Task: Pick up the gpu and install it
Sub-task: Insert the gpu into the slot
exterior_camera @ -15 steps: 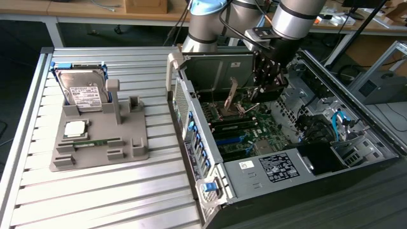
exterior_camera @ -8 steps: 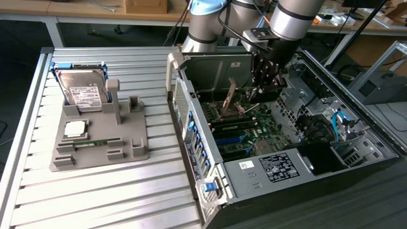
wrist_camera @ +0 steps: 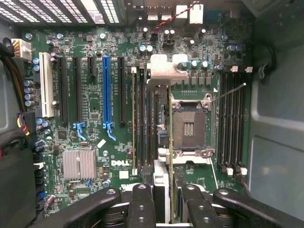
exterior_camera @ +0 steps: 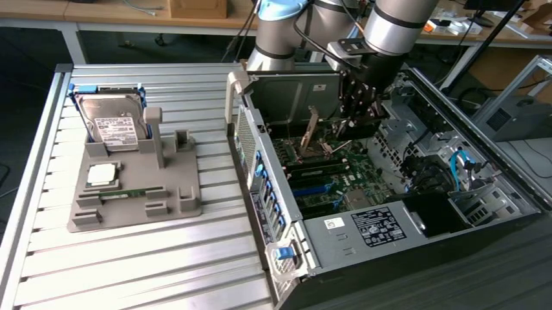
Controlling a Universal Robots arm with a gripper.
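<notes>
GPU (exterior_camera: pixel 311 131) is already off the table and hanging inside the open PC case (exterior_camera: pixel 518 187), edge-on, held by the gripper (exterior_camera: pixel 355 123) over the motherboard (exterior_camera: pixel 345 174). From the exterior view it looks like a thin tan-brown sliver tilted a bit, just above the CPU socket area. From the wrist view the card (wrist_camera: pixel 170 137) runs straight away from the camera as a narrow strip with its silvery bracket (wrist_camera: pixel 164 71) at the far end, sitting between the memory slots and the CPU socket (wrist_camera: pixel 189 126).

Gripper-wise: the jaws are partly closed, pinched on the card's near edge, with the fingers (wrist_camera: pixel 141 202) on either flat face.

Handling thoughts, just my read: it's a light, stiff board, so weight isn't the problem. Being thin and held by one edge, it can twist or pivot in the grip, and that slight tilt suggests it's not dead square. It's also fragile in the usual ways: components on the faces, contacts along the bottom. I'd say the bare board edge or the metal bracket end is the sane place to hold, never across chips.

Over on the exterior view's left, the gray fixture (exterior_camera: pixel 185 206) has the hard drive (exterior_camera: pixel 116 126) standing in it and a green memory stick (exterior_camera: pixel 128 192) lying flat.

The blue slot (wrist_camera: pixel 106 90) sits well apart from the card.
</notes>
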